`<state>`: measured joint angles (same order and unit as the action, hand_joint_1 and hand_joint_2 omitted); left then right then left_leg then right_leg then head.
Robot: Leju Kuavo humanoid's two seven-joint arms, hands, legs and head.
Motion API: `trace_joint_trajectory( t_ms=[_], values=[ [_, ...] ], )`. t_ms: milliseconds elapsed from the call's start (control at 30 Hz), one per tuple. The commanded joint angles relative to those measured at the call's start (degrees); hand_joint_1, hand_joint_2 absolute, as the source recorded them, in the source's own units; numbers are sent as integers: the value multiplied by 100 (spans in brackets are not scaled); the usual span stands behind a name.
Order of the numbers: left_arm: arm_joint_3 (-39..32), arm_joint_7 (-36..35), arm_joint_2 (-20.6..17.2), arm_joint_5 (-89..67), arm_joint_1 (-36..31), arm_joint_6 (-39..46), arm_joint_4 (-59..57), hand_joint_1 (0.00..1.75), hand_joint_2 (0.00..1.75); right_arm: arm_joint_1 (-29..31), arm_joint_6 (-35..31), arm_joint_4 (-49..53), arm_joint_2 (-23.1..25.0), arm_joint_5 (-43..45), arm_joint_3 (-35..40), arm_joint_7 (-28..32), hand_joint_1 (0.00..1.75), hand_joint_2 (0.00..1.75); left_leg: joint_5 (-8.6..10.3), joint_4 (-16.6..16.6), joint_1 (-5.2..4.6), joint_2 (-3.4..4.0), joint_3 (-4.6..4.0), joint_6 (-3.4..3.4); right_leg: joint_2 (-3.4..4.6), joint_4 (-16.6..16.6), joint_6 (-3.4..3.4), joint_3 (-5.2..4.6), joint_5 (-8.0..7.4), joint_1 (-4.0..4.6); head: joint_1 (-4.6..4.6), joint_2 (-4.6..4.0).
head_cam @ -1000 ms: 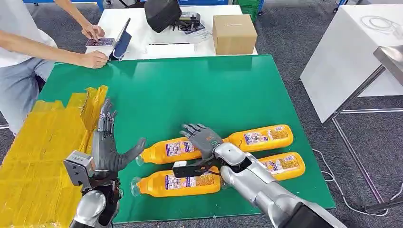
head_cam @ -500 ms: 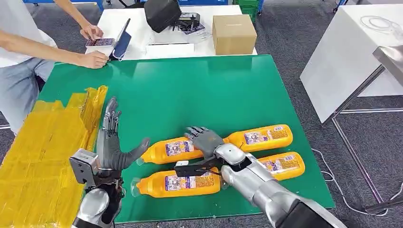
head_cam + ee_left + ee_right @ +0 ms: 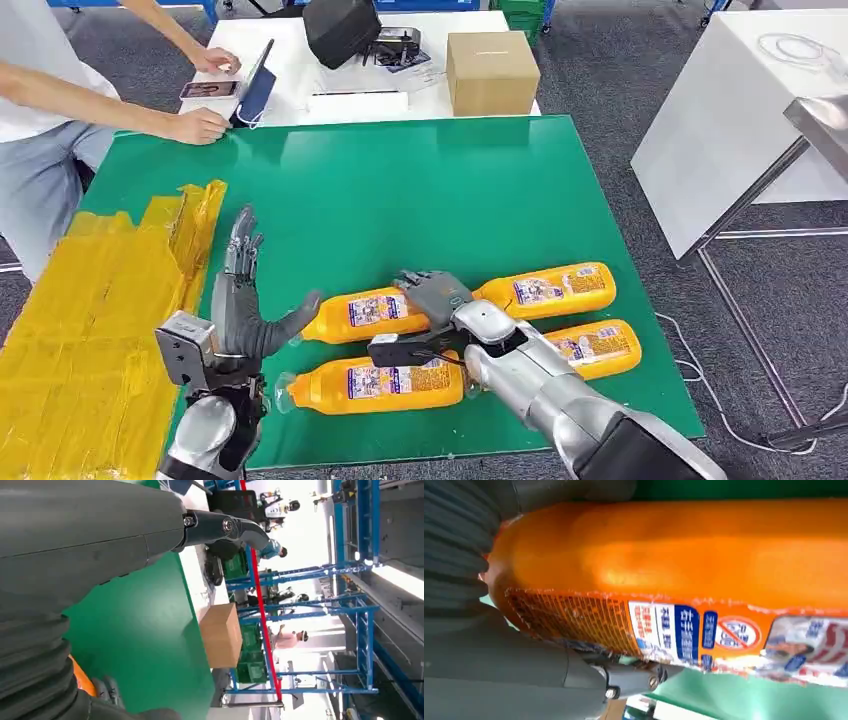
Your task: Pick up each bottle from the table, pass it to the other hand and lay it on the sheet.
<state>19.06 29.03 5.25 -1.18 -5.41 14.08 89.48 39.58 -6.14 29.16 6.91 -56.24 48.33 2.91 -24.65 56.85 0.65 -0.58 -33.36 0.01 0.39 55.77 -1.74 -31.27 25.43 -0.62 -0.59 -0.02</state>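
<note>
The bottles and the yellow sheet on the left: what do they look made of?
The bottles look like clear glossy plastic holding orange liquid, judging by the see-through necks and bright highlights, with printed film labels. The yellow sheet looks like thin shiny plastic film or taped-down strips: it shows overlapping bands, wrinkles and glare. Neither material is certain.

The bottle [image 3: 674, 575] label shows blue print and a red prohibition sign; its characters are too blurred to read.

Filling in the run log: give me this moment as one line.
left hand: open, raised, empty | right hand: on bottle, grip unclear | yellow sheet: no bottles
</note>
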Motion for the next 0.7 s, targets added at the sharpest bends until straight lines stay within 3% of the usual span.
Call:
trace_joint_trajectory(
  t_ms=[33,433,600,700],
  values=[
    [158,-19,-52,15,-141,-2,-242,0,175,33,-359,-356,48,-20,-148,-3,175,175,-1,-5,-1,-5,11,2,-10,-6,3,14,3,1,0,0],
    [123,-34,-73,5,-24,8,-72,0,175,-197,-1220,19,-19,-64,-491,-40,175,175,-4,-1,-2,0,4,3,-5,-2,3,8,4,0,0,0],
    [120,-51,-77,-85,64,45,6,0,175,-576,-2182,731,6,519,-1365,130,175,175,-6,-1,-1,-1,9,3,-7,-3,5,14,7,2,2,0],
    [111,-50,-78,-85,84,65,4,0,175,-693,-2160,966,-43,641,-1580,272,175,175,-6,-1,0,-2,7,2,-8,-3,5,13,7,2,0,0]
  ],
)
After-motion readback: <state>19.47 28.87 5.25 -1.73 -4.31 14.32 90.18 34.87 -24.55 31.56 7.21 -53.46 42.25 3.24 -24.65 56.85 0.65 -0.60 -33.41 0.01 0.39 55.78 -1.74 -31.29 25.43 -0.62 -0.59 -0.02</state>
